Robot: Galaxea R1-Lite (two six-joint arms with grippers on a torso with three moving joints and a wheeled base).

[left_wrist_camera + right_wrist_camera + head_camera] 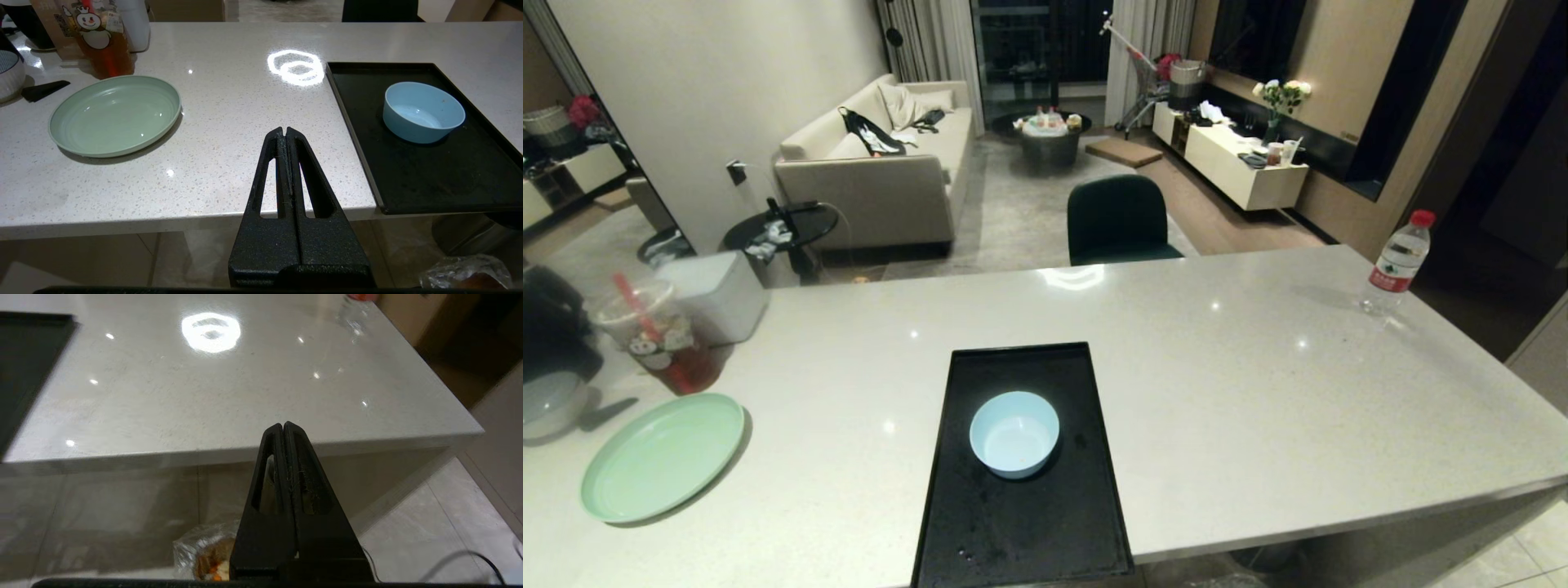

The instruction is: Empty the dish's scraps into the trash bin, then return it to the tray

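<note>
Dish (1014,443), a small round pale-blue bowl, sits upright and looks empty, on the flat black rectangular tray (1023,531) w/ a low rim, toward the tray's far half. Tray lies on the pale speckled stone table (1258,392), its near end overhanging the table's near edge. Below that edge, on the floor, the crinkled clear bag of the trash bin (204,555) shows orange and whitish scraps (212,571) inside; bin's steel body is barely in view.

Right gripper (283,426) is closed, holding nothing, off the table's near edge, right of the tray. Left gripper (284,131) is closed too, empty, parked by the near edge between tray and a flat mint-green plate (662,457).

Judging by this, both steps look done; best move is to keep both arms clear of the overhanging tray.
</note>
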